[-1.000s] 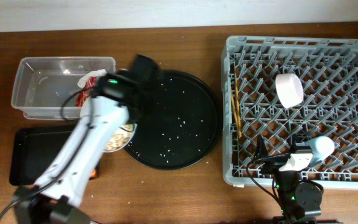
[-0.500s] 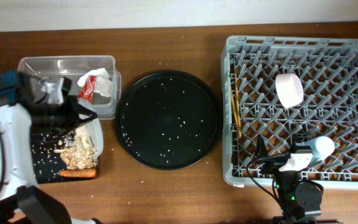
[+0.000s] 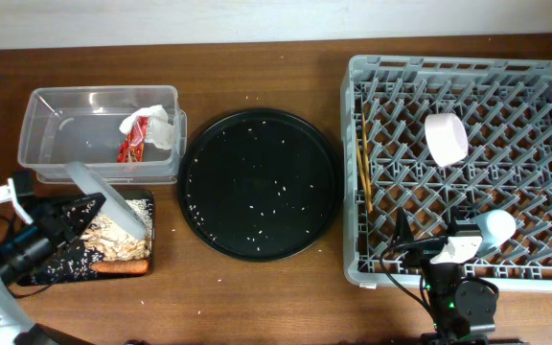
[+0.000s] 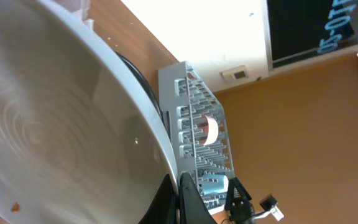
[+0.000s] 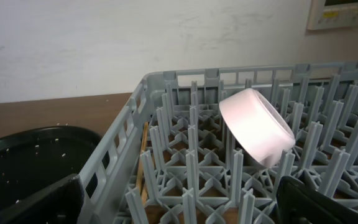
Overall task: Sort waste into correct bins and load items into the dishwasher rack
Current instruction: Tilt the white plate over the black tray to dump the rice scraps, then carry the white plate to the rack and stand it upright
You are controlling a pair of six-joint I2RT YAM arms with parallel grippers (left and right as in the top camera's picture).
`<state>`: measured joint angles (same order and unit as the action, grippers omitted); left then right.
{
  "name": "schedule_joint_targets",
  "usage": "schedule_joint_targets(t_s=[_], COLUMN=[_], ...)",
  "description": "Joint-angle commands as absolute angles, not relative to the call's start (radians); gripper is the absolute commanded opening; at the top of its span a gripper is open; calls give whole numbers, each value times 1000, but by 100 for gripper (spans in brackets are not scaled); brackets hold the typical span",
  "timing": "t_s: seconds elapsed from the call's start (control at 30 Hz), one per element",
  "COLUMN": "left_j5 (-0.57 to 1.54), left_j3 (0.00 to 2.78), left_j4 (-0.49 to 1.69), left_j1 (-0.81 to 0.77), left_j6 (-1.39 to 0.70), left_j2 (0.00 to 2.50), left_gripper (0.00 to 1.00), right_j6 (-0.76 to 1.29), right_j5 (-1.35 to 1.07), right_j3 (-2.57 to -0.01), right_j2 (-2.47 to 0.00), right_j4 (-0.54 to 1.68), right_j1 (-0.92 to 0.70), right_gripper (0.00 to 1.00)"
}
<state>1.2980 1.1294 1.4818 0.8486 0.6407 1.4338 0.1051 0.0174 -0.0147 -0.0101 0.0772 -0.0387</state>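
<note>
My left gripper point(image 3: 86, 206) is shut on the rim of the wider white shallow bowl point(image 3: 113, 199) and holds it tilted on edge over the shallow black tray point(image 3: 36, 273). In the left wrist view the bowl point(image 4: 55, 124) fills the frame's left half, left of my jaws point(image 4: 178, 198). Beige rice and food scraps point(image 3: 113, 238) and the orange stick point(image 3: 121, 267) lie in that tray. The red wrapper point(image 3: 134, 137) and white tissue point(image 3: 163, 129) lie in the clear tub point(image 3: 56, 105). The rack point(image 3: 544, 77) holds the small white bowl point(image 3: 446, 137) point(image 5: 257, 127), chopsticks point(image 3: 364, 158) and light-blue cup point(image 3: 498, 226). My right gripper point(image 5: 185, 205) is open and empty over the rack's front edge.
A big round black tray point(image 3: 257, 182) strewn with rice grains sits between the bins and the rack; its edge shows in the right wrist view point(image 5: 23, 168). A few grains lie on the wooden table. The right arm's base point(image 3: 458, 292) stands at the front right.
My left arm swung left from beside the round tray to the black tray's far side. The bowl tipped up on edge, and its food now lies in the black tray. The right arm stayed still.
</note>
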Motion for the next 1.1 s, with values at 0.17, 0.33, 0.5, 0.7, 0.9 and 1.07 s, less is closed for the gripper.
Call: schedule_joint_targets(t_s=[0.17, 0.33, 0.5, 0.7, 0.9, 1.07], left_j5=[1205, 813, 958, 957, 1026, 818], left_j3=[1190, 1191, 1195, 1195, 1246, 1372], left_j4=[1050, 126, -622, -651, -630, 155], left_j1=[226, -292, -458, -533, -478, -337], left_j6=[270, -335, -790, -912, -912, -501], left_j2=[1413, 1463, 1717, 1921, 1927, 1761], left_gripper=[0, 0, 0, 0, 99, 99], right_j6=[109, 109, 109, 109, 109, 109], right_j5=[12, 12, 12, 12, 12, 12], right_j3=[-6, -6, -6, -6, -6, -6], right_j2=[-4, -4, -4, -4, -4, -4], right_j4=[78, 78, 78, 78, 78, 78], right_j1=[-32, -32, -32, -32, -32, -32], right_gripper=[98, 98, 98, 98, 98, 98])
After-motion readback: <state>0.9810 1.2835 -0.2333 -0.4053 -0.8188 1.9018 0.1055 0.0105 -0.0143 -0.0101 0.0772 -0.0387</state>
